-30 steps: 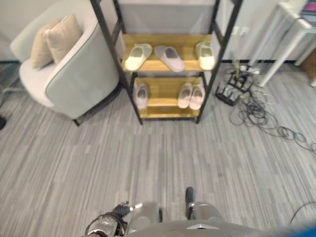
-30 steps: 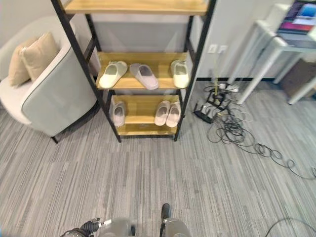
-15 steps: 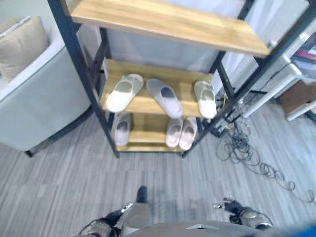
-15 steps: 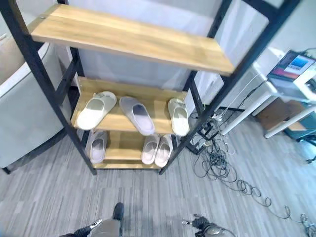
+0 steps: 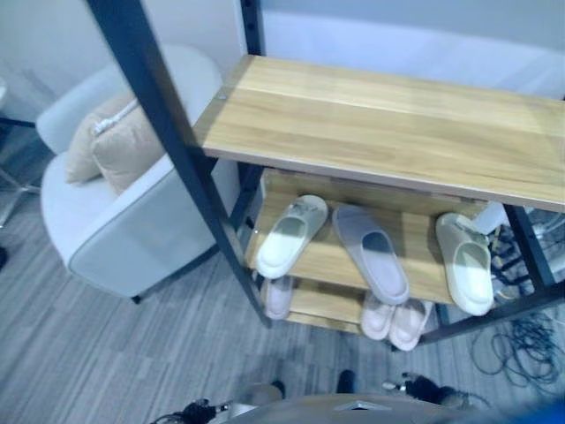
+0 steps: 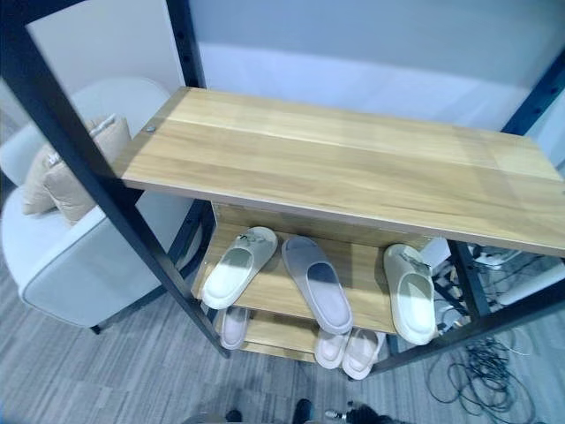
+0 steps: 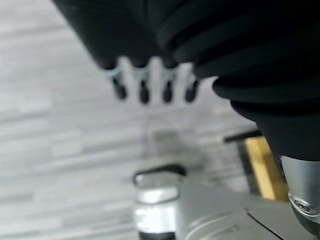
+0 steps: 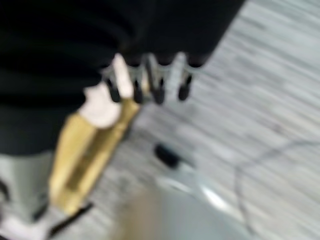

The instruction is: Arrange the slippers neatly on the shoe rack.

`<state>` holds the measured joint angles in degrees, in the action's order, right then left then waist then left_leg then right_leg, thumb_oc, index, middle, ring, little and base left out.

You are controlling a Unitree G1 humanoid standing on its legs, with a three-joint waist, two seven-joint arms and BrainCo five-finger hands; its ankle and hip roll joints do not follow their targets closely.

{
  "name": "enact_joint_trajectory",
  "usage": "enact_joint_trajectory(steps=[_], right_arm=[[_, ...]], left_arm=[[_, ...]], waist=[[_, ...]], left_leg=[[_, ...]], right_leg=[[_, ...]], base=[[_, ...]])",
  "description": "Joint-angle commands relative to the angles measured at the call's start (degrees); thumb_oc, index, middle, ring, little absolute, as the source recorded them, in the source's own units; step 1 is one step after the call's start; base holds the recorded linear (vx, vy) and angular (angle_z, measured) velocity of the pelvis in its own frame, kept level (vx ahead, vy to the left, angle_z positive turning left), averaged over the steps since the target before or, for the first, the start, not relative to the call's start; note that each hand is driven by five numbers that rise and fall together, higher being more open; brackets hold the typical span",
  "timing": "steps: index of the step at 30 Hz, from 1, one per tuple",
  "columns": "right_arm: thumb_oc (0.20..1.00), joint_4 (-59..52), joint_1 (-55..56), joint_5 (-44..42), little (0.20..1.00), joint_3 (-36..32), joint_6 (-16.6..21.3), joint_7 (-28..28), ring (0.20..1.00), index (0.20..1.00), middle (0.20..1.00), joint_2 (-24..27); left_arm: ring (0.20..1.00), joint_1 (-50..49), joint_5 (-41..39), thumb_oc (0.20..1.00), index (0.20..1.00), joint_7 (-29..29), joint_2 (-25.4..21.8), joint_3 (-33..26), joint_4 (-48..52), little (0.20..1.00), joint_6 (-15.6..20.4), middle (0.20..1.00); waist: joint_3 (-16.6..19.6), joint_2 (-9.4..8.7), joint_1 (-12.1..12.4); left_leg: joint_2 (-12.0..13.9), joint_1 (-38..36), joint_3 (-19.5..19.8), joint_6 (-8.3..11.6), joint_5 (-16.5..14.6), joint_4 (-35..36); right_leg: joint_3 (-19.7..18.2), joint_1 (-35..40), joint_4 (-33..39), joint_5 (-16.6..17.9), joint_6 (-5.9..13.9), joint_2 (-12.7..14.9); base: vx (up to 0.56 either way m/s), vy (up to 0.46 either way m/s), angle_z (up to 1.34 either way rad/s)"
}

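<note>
You are looking down at a grey striped plank floor (image 5: 106, 353), with a pale grey armchair (image 5: 124, 238) holding two beige cushions (image 5: 119, 146) at the left, then a black metal shoe rack with light wooden shelves (image 6: 353, 168), and a tangle of dark cables (image 5: 530, 340) on the floor by its right side. The top shelf carries nothing. On the middle shelf lie three slippers: a cream slipper (image 5: 291, 235) by the left edge with its long axis slanted, toe toward the back right; a grey-lilac slipper (image 5: 371, 253) at the centre, slanted the other way; and a second cream slipper (image 5: 468, 262) by the right edge, running nearly front to back. On the bottom shelf you can make out three pale pink slippers: one (image 5: 278, 298) at the left and a pair (image 5: 397, 320) side by side toward the right, lying front to back. Your left hand (image 7: 150, 85) hangs over the floor with fingers straight and relaxed, holding nothing; your right hand (image 8: 150, 80) likewise, released.
</note>
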<state>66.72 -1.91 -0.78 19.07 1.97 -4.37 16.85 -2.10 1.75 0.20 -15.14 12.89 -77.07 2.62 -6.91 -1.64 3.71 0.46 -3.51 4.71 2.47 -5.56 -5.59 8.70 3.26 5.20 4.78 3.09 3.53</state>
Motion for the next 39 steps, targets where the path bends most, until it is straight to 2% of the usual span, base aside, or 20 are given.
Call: enact_joint_trajectory(steps=[1,5,7,10,12,14,18,25,36,39], right_arm=[[1.000,-0.66,1.66,2.82,1.000,0.87,0.44,0.49,1.000,1.000,1.000,3.94],[1.000,-5.48,1.02,5.24,1.000,1.81,0.46,1.51,1.000,1.000,1.000,5.20],[1.000,-7.20,0.18,6.68,1.000,3.18,0.46,1.78,1.000,1.000,1.000,5.40],[1.000,-9.94,-0.02,6.93,1.000,3.79,0.29,0.98,1.000,1.000,1.000,5.47],[1.000,-11.96,1.50,2.29,1.000,1.60,0.98,0.52,1.000,1.000,1.000,4.70],[1.000,-14.37,2.02,-0.97,1.000,1.12,1.72,0.03,1.000,1.000,1.000,4.14],[1.000,-16.27,1.89,-0.77,1.000,2.05,2.00,-0.03,1.000,1.000,1.000,3.78],[1.000,-22.89,1.06,2.40,1.000,4.21,2.50,-0.15,1.000,1.000,1.000,5.51],[1.000,-24.84,-6.49,3.80,1.000,11.30,2.99,-0.16,1.000,1.000,1.000,2.95],[1.000,-27.20,-10.99,4.38,1.000,15.49,3.55,-0.51,1.000,1.000,1.000,1.57]], left_arm=[[1.000,2.89,0.07,1.000,1.000,-0.52,-0.46,1.97,4.22,1.000,1.23,1.000],[1.000,2.61,-0.10,1.000,1.000,0.76,-0.39,1.50,4.67,1.000,1.35,1.000],[1.000,2.48,0.08,1.000,1.000,1.61,-0.34,1.25,4.37,1.000,1.48,1.000],[1.000,2.74,0.38,1.000,1.000,1.50,-0.34,1.64,3.86,1.000,1.42,1.000],[1.000,2.31,0.78,1.000,1.000,1.81,-0.11,1.28,3.15,1.000,1.48,1.000],[1.000,2.31,0.34,1.000,1.000,1.70,-0.28,1.38,3.33,1.000,1.85,1.000],[1.000,2.27,0.14,1.000,1.000,1.81,-0.37,1.32,4.17,1.000,2.09,1.000],[1.000,1.10,0.90,1.000,1.000,1.82,0.03,2.43,5.98,1.000,2.51,1.000],[1.000,1.53,1.93,1.000,1.000,2.09,2.98,6.04,5.81,1.000,2.86,1.000],[1.000,2.34,2.21,1.000,1.000,2.73,3.48,7.69,6.50,1.000,3.02,1.000]], waist=[[-3.58,-0.75,-0.88],[-4.07,-1.37,-0.29],[-3.49,-1.47,-0.10],[-3.19,-1.52,-0.08],[-1.82,-0.96,-1.23],[-0.63,-0.69,-2.03],[-0.34,-0.35,-2.07],[-1.17,1.24,-2.03],[-2.85,2.99,-0.98],[-3.66,3.59,-0.38]], left_leg=[[3.03,6.87,1.60,1.17,6.12,1.48],[3.33,9.56,0.76,2.07,6.33,-3.05],[5.49,9.22,0.73,2.57,8.00,-0.66],[6.66,8.71,1.45,2.39,8.97,2.98],[7.79,6.16,-0.15,2.70,9.78,6.99],[7.08,4.07,-0.56,2.61,9.53,8.56],[6.77,2.67,-1.58,2.50,9.16,9.12],[6.32,2.21,-2.07,2.41,8.66,9.06],[6.33,3.37,-1.76,2.83,9.35,9.92],[6.31,4.23,-1.55,3.07,9.79,10.24]], right_leg=[[0.80,-1.73,-8.79,-9.70,0.68,0.02],[2.89,-0.51,-9.46,-10.89,-0.08,0.03],[3.16,-0.12,-9.67,-11.28,0.05,-0.12],[2.85,-0.16,-9.93,-11.38,0.09,-0.31],[2.58,0.35,-9.36,-11.44,0.67,-0.62],[1.50,0.80,-8.68,-10.27,1.21,0.05],[0.81,1.42,-7.76,-9.61,1.61,0.69],[0.35,1.65,-6.62,-9.47,2.02,1.23],[0.84,1.67,-3.12,-8.61,2.26,0.83],[0.96,0.97,-3.02,-8.51,2.29,0.70]], base=[[-0.06,-0.199,0.03],[-0.02,-0.086,0.11],[0.02,0.019,0.35],[0.02,0.046,0.24],[0.06,0.095,0.08],[0.09,0.104,-0.11],[0.05,0.037,-0.28],[0.03,0.007,-0.07],[0.00,-0.003,0.00],[0.00,0.000,0.00]])
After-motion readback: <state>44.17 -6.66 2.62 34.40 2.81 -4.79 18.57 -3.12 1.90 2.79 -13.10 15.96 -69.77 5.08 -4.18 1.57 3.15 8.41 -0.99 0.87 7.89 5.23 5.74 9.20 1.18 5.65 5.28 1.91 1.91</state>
